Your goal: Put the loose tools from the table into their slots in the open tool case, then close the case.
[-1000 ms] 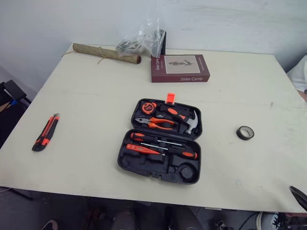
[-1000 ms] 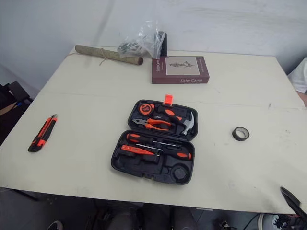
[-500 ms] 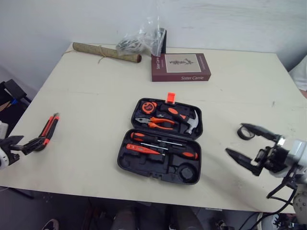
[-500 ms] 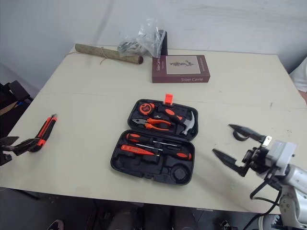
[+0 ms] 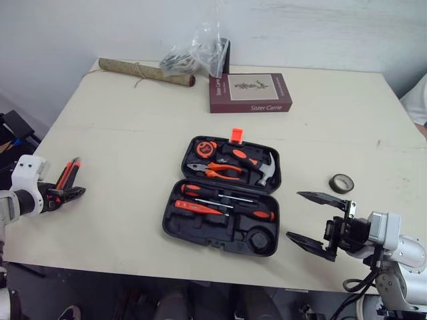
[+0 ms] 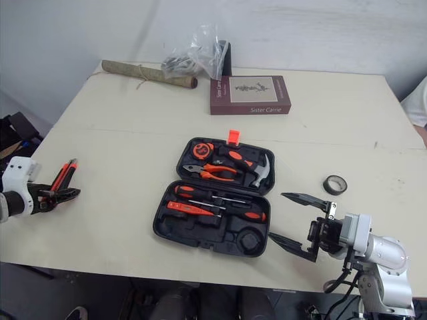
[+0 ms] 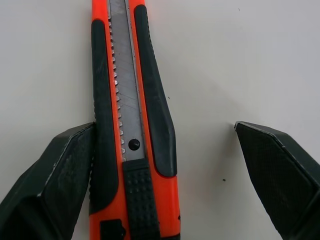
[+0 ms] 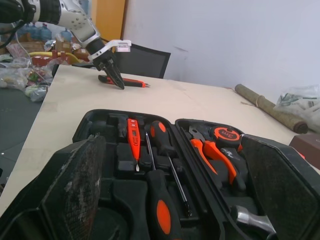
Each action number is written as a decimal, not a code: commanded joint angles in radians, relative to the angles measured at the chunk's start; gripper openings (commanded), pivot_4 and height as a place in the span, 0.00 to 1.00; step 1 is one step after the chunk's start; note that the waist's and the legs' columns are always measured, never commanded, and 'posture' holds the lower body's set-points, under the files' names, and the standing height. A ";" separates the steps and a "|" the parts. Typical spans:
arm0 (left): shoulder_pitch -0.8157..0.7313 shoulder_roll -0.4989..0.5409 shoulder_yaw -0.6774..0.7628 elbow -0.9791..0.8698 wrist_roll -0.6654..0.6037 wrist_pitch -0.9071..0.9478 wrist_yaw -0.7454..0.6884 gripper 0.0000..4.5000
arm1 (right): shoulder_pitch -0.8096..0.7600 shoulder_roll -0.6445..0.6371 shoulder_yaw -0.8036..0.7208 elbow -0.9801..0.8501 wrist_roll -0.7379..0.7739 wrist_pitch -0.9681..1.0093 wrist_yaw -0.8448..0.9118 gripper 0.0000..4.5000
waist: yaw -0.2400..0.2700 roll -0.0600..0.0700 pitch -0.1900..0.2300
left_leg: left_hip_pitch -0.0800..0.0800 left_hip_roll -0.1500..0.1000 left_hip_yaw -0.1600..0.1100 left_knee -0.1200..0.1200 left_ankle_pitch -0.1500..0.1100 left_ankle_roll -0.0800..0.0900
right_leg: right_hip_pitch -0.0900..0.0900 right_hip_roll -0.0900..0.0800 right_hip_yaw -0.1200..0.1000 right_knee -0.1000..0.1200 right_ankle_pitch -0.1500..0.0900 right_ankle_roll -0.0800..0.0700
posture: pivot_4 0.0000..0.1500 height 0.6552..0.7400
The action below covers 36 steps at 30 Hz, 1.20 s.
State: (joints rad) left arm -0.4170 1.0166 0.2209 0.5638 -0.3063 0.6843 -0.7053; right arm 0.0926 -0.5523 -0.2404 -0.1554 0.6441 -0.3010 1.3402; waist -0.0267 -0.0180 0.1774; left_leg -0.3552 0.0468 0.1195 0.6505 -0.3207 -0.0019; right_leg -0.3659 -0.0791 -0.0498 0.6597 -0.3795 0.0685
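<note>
Both end effectors spread; knife and tape lie loose on the counter.

I see my left end effector [image 5: 75, 193] spread around the knife [image 7: 131, 125], one finger [image 7: 50, 190] against its side and the other apart from it, at 9 o'clock from the open case [image 5: 200, 232]. My right end effector [image 5: 293, 215] gapes empty just beside the case at 4 o'clock. The tape [image 5: 341, 182] sits at 3 o'clock.

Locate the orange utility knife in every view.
Left eye: utility knife near the table's left edge.
Right eye: knife, same place.
Left wrist: knife between the fingers, against one.
Right wrist: knife beyond the tool case.
Shared landmark: left end effector at the knife.
</note>
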 commanded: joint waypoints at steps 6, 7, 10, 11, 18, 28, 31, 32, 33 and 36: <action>0.027 -0.002 -0.013 0.100 0.043 0.023 -0.060 0.43 | 0.004 -0.004 -0.009 -0.057 -0.030 0.000 -0.068 1.00 | -0.001 0.001 -0.001 | 0.001 0.000 0.000 0.000 0.000 0.000 | 0.000 0.000 0.000 0.001 0.000 0.000 | 1.00 1.00; 0.045 -0.002 -0.006 0.092 0.046 0.016 -0.053 0.37 | 0.008 -0.006 -0.012 -0.063 -0.034 0.003 -0.080 1.00 | -0.003 0.002 -0.001 | 0.001 0.000 0.000 0.000 0.000 0.000 | 0.000 0.000 0.000 0.001 0.000 0.000 | 1.00 1.00; 0.106 0.011 0.035 0.011 0.059 -0.071 -0.033 0.34 | 0.017 -0.012 -0.029 -0.084 -0.040 0.015 -0.123 1.00 | -0.006 0.003 -0.002 | 0.001 0.000 0.001 0.000 0.000 0.000 | -0.001 0.000 0.001 0.001 0.000 0.000 | 1.00 1.00; 0.118 0.011 0.064 -0.035 0.046 -0.104 -0.035 0.34 | 0.020 -0.016 -0.033 -0.089 -0.040 0.018 -0.129 1.00 | -0.007 0.003 -0.002 | 0.001 0.000 0.002 0.000 0.000 0.000 | -0.001 0.000 0.001 0.001 0.000 0.000 | 1.00 1.00; 0.236 0.082 0.135 -0.616 -0.093 -0.385 -0.357 0.34 | 0.053 -0.063 -0.079 -0.052 -0.030 0.025 -0.118 1.00 | 0.003 -0.008 0.001 | -0.004 0.001 0.001 0.000 0.001 -0.001 | -0.005 0.000 0.001 0.001 0.000 0.000 | 1.00 1.00; 0.002 -0.020 -0.280 -0.982 -0.105 -0.333 -0.496 0.34 | 0.065 -0.088 -0.095 0.141 -0.043 -0.055 0.005 1.00 | 0.002 -0.002 0.004 | -0.012 0.000 -0.001 0.008 0.001 0.002 | -0.007 0.001 0.001 0.000 0.000 0.001 | 1.00 1.00; -0.079 -0.076 -0.436 -1.010 -0.022 -0.288 -0.507 0.34 | 0.100 -0.093 -0.100 0.146 -0.037 -0.065 0.042 1.00 | -0.002 -0.002 0.004 | -0.012 0.000 0.000 0.009 0.001 0.002 | -0.007 0.002 0.001 0.001 0.000 0.001 | 1.00 1.00; -0.107 -0.092 -0.490 -1.016 0.016 -0.281 -0.512 0.34 | 0.112 -0.095 -0.103 0.146 -0.034 -0.074 0.059 1.00 | 0.001 -0.002 0.004 | -0.013 0.002 0.000 0.010 0.002 0.001 | -0.008 0.004 0.002 0.001 0.001 0.001 | 1.00 1.00; -0.136 -0.105 -0.534 -1.019 0.044 -0.258 -0.510 0.34 | 0.123 -0.095 -0.107 0.146 -0.031 -0.084 0.071 1.00 | 0.001 -0.002 0.004 | -0.013 0.001 0.000 0.011 0.002 0.001 | -0.008 0.004 0.002 0.001 0.001 0.001 | 1.00 1.00; -0.200 -0.137 -0.625 -1.011 0.108 -0.234 -0.529 0.34 | 0.147 -0.089 -0.129 0.140 -0.023 -0.105 0.076 1.00 | 0.001 -0.002 0.004 | -0.013 0.002 0.000 0.012 0.001 0.001 | -0.007 0.005 0.003 0.001 0.001 0.001 | 1.00 1.00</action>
State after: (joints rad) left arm -0.5814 0.8839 -0.3778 -0.4249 -0.2407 0.4444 -1.2226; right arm 0.2277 -0.6339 -0.3266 0.0040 0.5945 -0.3792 1.4090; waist -0.0259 -0.0196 0.1812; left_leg -0.3685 0.0484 0.1198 0.6629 -0.3192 -0.0003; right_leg -0.3733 -0.0738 -0.0461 0.6609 -0.3788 0.0700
